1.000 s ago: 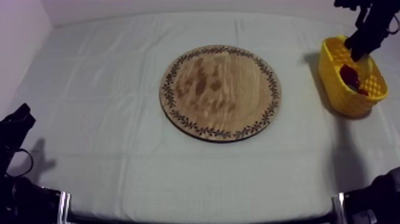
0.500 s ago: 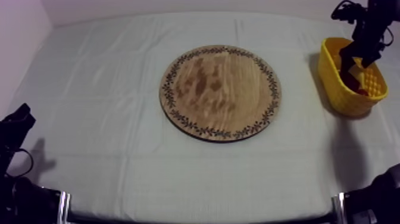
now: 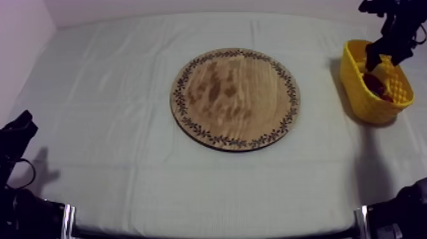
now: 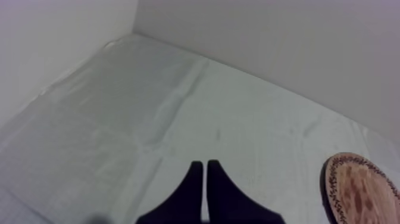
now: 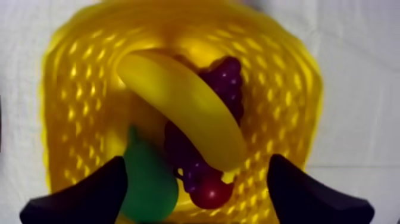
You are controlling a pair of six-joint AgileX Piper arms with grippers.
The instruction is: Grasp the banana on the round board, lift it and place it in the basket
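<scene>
Now, right tool (image 5: pixel 197 170): hangs directly over the yellow perforated plastic basket (image 5: pixel 62 95), its two black fingers spread wide apart with nothing between them.
Curved yellow toy banana (image 5: pixel 184 113): inside the basket, lying slantwise on top of the other fruit, clear of both fingers.
Bunch of dark purple toy grapes (image 5: pixel 229 83): in the basket, under the banana and touching it.
Green toy pear (image 5: pixel 146 182): in the basket, just beside the grapes, close below one finger.
Small red fruit (image 5: pixel 209 192): in the basket, between the pear and the banana's lower end.
Basket's place: at the right edge of the desk (image 3: pixel 114 82), towards the far right corner.
Round wooden board with a patterned rim (image 3: pixel 235 98): at the desk's middle, well apart from the basket.
Left tool (image 4: pixel 205 173): low by the desk's near left corner, fingers pressed together into a narrow wedge, gripping nothing, over the grey-white cloth.
</scene>
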